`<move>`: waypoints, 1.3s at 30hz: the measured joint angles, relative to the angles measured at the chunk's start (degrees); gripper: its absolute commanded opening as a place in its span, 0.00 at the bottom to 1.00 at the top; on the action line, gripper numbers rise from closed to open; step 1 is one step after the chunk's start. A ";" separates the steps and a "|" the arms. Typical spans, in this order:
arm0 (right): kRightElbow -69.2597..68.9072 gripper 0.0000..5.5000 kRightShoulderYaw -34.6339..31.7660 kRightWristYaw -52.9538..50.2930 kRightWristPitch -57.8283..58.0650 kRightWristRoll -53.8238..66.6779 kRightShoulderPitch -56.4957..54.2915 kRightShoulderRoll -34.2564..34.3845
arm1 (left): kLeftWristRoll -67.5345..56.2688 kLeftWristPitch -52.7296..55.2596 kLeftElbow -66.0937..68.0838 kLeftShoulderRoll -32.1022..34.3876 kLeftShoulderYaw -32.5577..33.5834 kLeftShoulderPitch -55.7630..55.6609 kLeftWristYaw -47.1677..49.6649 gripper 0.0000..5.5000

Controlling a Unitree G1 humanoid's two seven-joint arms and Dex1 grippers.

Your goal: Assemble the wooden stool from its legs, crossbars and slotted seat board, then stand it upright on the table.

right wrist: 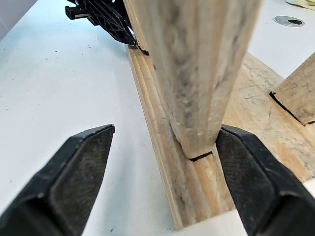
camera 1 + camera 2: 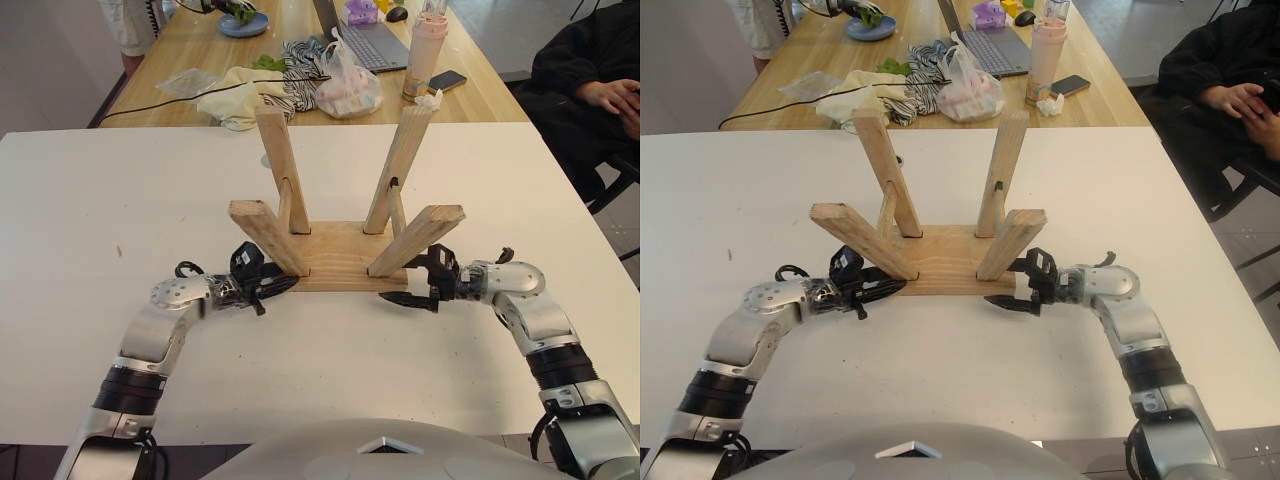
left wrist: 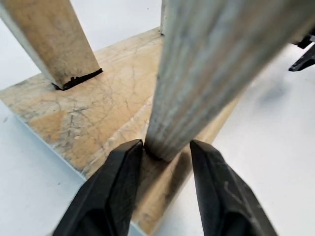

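Note:
The wooden stool lies upside down on the white table (image 2: 100, 220), its seat board (image 2: 335, 262) flat and its legs pointing up. Two rear legs (image 2: 282, 165) rise steeply; the front-left leg (image 2: 262, 232) and front-right leg (image 2: 420, 238) splay outward. My left gripper (image 2: 278, 286) sits at the base of the front-left leg (image 3: 206, 73), its fingers (image 3: 123, 172) pressed against either side of it. My right gripper (image 2: 408, 282) is open at the base of the front-right leg (image 1: 197, 64), one finger (image 1: 246, 172) touching the leg and the other well clear.
Behind the white table stands a wooden table with cloths (image 2: 250, 90), a plastic bag (image 2: 345, 88), a laptop (image 2: 365, 40), a bottle (image 2: 425, 55) and a phone (image 2: 447, 80). A seated person (image 2: 590, 80) is at the far right. Bare white tabletop lies on both sides of the stool.

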 measured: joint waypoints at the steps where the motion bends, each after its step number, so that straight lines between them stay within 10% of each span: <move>1: 1.05 0.62 -0.26 -0.64 -0.01 -0.09 -0.32 0.10 | -0.02 -0.72 2.24 0.18 0.04 -1.27 -1.77 0.28; 14: 10.59 0.28 0.08 -2.37 -0.64 -0.07 -5.99 2.74 | -1.43 -1.13 20.98 -2.50 -0.96 -13.00 -15.89 0.00; 31: 5.32 0.25 1.30 8.99 23.12 6.42 -10.88 -2.26 | -22.13 36.29 1.76 0.91 4.31 -9.60 -17.61 0.00; 39: 5.53 0.25 2.76 9.35 19.08 4.30 -10.54 -2.31 | -13.43 21.83 2.50 7.95 6.22 -7.84 -15.69 0.14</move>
